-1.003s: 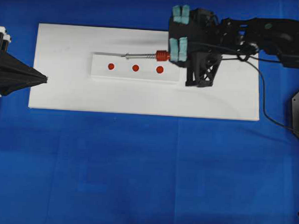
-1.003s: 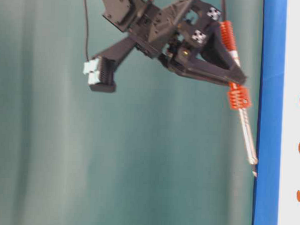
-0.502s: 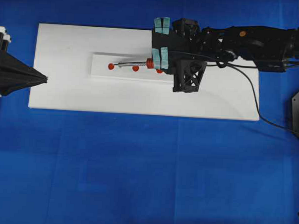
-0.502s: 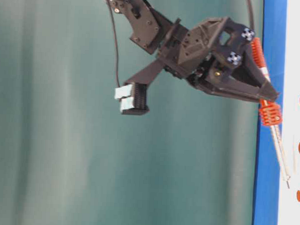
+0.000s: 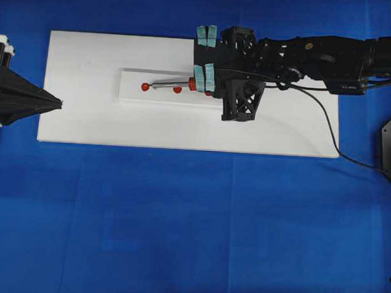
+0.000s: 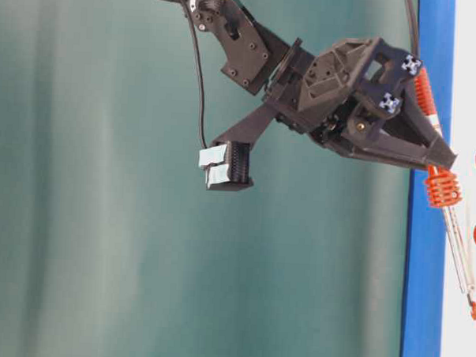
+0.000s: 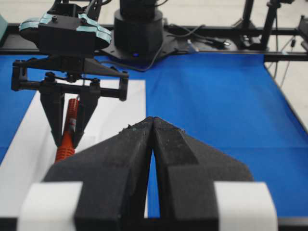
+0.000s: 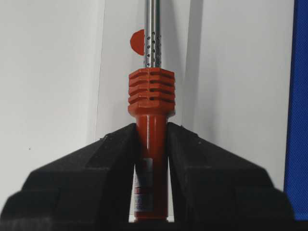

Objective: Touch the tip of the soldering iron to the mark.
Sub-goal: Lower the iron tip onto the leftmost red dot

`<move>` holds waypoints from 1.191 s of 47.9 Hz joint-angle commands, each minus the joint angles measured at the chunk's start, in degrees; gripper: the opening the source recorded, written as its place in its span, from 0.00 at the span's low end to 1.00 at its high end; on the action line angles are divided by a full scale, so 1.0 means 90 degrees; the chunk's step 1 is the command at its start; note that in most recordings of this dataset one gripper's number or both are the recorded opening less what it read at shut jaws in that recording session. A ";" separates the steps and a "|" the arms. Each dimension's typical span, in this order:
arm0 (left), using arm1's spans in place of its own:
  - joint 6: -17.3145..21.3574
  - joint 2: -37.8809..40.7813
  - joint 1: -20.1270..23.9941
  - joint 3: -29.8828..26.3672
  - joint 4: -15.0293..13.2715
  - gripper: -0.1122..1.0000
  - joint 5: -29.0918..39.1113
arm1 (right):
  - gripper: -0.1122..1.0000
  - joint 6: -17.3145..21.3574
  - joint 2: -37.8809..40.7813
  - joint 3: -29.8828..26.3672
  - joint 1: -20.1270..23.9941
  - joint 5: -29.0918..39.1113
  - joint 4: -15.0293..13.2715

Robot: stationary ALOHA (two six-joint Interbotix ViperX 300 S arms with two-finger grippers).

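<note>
My right gripper [image 5: 201,86] is shut on the red-orange handle of the soldering iron [image 5: 179,85], which points left over a raised white strip [image 5: 133,96]. Its thin metal shaft crosses the middle red mark [image 5: 177,90], and the tip lies at the edge of the leftmost mark [image 5: 145,86]. The table-level view shows the ribbed collar [image 6: 443,188] and the tip down at the lowest mark [image 6: 474,310]. From the right wrist, the handle [image 8: 151,137] sits between the fingers [image 8: 108,154], with a mark [image 8: 137,42] beside the shaft. The left gripper [image 5: 58,103] rests shut at the board's left edge.
The strip lies on a larger white board [image 5: 86,119] on a blue cloth [image 5: 179,217]. The iron's black cord [image 5: 332,136] trails right off the board. From the left wrist view, the shut left gripper [image 7: 153,121] faces the right gripper [image 7: 67,113] across the board.
The right gripper has carried the iron left and down, from behind the strip onto it. The tip has come to the leftmost mark. The left arm has not moved.
</note>
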 commanded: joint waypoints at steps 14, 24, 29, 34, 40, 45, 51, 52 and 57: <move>0.0010 0.0029 -0.0020 -0.0039 0.0010 0.10 -0.0029 | 0.16 0.0020 -0.0088 -0.0166 0.0000 0.0059 0.0000; 0.0000 0.0029 -0.0020 -0.0039 0.0000 0.10 -0.0029 | 0.16 0.0020 -0.0068 -0.0176 0.0000 0.0107 0.0000; 0.0010 0.0029 -0.0020 -0.0039 0.0010 0.10 -0.0029 | 0.16 0.0020 -0.0049 -0.0205 0.0010 0.0146 0.0000; 0.0000 0.0020 -0.0020 -0.0039 0.0010 0.10 -0.0039 | 0.16 0.0020 -0.0010 -0.0264 0.0020 0.0225 0.0000; 0.0000 0.0020 -0.0020 -0.0039 0.0000 0.10 -0.0029 | 0.16 0.0020 0.0029 -0.0322 0.0010 0.0283 0.0000; 0.0000 0.0029 -0.0020 -0.0039 0.0000 0.10 -0.0029 | 0.16 0.0020 0.0039 -0.0342 0.0020 0.0303 0.0000; 0.0000 0.0029 -0.0020 -0.0039 0.0010 0.10 -0.0029 | 0.16 0.0029 0.0049 -0.0342 0.0020 0.0303 0.0000; 0.0000 0.0020 -0.0020 -0.0039 0.0010 0.10 -0.0029 | 0.16 0.0029 0.0049 -0.0332 0.0020 0.0303 0.0000; 0.0000 0.0029 -0.0020 -0.0039 0.0000 0.10 -0.0029 | 0.16 0.0039 0.0039 -0.0342 0.0020 0.0352 0.0000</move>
